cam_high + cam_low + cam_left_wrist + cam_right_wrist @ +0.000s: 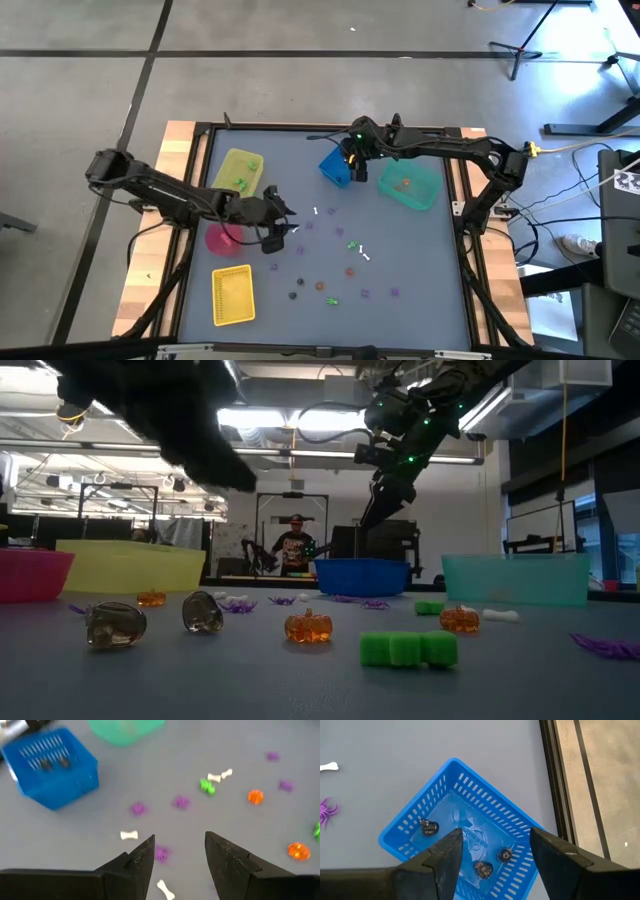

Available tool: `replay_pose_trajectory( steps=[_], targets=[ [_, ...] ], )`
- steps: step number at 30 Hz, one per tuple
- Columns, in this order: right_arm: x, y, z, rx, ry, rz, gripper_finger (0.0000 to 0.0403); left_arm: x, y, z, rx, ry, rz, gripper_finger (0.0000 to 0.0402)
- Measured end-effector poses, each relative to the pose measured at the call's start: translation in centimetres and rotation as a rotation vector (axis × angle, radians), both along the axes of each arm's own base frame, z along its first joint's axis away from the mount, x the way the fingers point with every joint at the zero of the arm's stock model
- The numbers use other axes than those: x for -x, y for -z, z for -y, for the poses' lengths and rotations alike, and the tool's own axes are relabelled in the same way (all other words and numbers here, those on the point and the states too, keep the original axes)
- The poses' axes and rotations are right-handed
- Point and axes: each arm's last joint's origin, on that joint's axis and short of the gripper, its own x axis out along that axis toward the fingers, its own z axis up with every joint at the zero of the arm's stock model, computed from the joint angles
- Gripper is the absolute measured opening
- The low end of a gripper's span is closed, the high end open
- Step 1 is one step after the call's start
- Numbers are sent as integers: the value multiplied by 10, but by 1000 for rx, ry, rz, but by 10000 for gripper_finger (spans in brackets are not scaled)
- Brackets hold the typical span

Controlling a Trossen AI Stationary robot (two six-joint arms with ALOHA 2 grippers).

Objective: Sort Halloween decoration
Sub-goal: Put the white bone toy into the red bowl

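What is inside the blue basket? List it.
Inside the blue basket, three small dark trinkets lie on its floor. The right hand hangs open above it, its fingers covering part of the floor, so more could be hidden there.

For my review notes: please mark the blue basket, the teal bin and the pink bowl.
blue basket (470, 827): right wrist view, on its slotted floor.
teal bin (425, 196): high view, on its near rim.
pink bowl (215, 240): high view, on its left rim.

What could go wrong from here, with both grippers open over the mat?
The left gripper hangs open above a purple trinket with a white bone close by; closing might catch both. The right gripper hangs clear above the blue basket, but coming down off-centre could clip its wall and shift it.
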Motion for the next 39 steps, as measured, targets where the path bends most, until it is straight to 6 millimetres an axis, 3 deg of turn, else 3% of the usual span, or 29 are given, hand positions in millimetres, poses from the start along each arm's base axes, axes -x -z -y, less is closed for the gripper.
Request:
replay_pose_trajectory(
  steps=[17, 31, 39],
  targets=[
    [0, 0, 0, -1, 0, -1, 230, -15, 67, 8, 36, -102, -241, 158],
    [0, 0, 0, -1, 0, -1, 230, -17, 86, 8, 84, -179, -293, 158],
    [0, 0, 0, 0, 0, 0, 230, -17, 87, 8, 89, -196, -290, 155]
  ],
)
